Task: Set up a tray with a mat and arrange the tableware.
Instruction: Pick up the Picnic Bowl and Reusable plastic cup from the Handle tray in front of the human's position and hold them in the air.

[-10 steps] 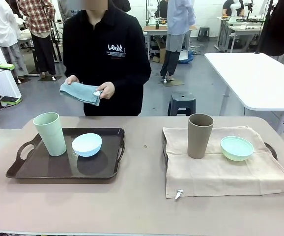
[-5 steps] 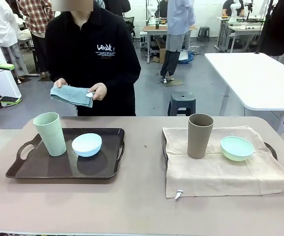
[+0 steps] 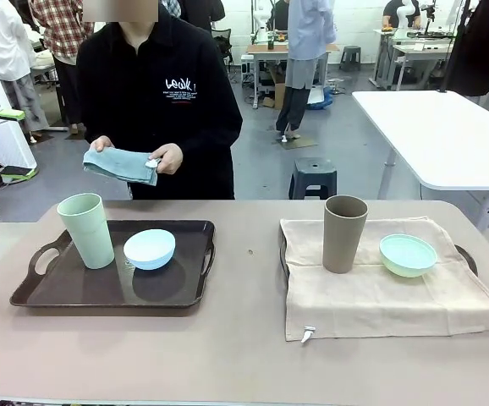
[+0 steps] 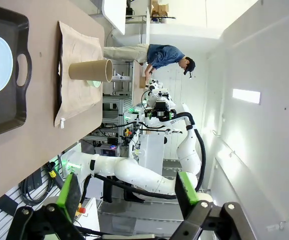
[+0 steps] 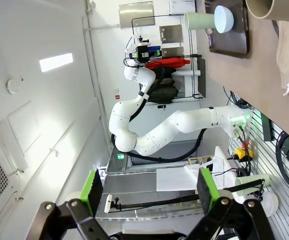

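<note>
White script logo [image 3: 177,85] on the person's black sweatshirt [image 3: 143,118]; lettering too small, illegible

right tray [image 3: 468,256] mostly hidden under the beige mat [image 3: 380,296], only its 3 o'clock handle and 9 o'clock rim showing, taupe cup [image 5: 279,10] cut off by right wrist view's top edge

At your ten o'clock the left tray [image 3: 58,296] holds the left cup [image 3: 86,230], the left bowl [image 3: 150,249] at its three o'clock; at two o'clock the mat [image 3: 380,296] over the right tray [image 3: 468,258] holds the right cup [image 3: 344,233], the right bowl [image 3: 408,255] likewise placed.
</note>
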`<action>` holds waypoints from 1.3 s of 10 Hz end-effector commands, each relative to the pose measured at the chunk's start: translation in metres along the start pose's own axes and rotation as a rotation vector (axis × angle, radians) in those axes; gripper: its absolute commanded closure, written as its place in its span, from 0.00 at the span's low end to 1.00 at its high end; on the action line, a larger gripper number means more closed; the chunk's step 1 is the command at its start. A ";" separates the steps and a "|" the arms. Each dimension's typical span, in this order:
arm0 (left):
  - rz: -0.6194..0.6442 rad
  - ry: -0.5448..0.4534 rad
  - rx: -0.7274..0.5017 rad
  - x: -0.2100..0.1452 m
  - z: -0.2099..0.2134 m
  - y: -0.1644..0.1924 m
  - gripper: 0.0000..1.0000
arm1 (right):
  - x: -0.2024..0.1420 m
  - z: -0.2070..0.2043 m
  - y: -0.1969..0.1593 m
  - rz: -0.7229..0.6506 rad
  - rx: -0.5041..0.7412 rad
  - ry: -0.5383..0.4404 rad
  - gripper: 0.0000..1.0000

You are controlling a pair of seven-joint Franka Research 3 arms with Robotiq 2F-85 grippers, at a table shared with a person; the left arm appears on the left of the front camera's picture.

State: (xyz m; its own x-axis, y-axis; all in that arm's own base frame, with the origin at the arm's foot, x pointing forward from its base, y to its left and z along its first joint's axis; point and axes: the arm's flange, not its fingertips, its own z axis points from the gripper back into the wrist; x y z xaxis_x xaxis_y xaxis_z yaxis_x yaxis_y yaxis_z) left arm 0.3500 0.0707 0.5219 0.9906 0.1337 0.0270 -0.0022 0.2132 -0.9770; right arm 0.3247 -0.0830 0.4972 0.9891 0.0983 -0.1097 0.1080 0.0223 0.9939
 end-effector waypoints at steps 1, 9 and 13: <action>-0.001 -0.001 -0.001 0.000 0.000 0.000 0.00 | 0.003 -0.001 0.000 0.006 0.008 -0.006 0.00; -0.103 -0.047 0.154 0.010 0.007 -0.002 0.00 | 0.018 -0.022 0.013 0.016 -0.230 -0.062 0.00; -0.673 -0.130 0.941 0.023 0.047 -0.057 0.00 | 0.095 -0.150 0.079 0.247 -0.932 -0.005 0.00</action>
State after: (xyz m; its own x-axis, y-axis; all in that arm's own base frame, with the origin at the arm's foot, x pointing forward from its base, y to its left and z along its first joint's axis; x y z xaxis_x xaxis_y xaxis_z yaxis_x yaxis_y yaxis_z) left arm 0.3668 0.1049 0.5850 0.9204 -0.0523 0.3875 0.2988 0.7330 -0.6110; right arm 0.3859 0.0718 0.5653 0.9805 0.1773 0.0845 -0.1785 0.6245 0.7603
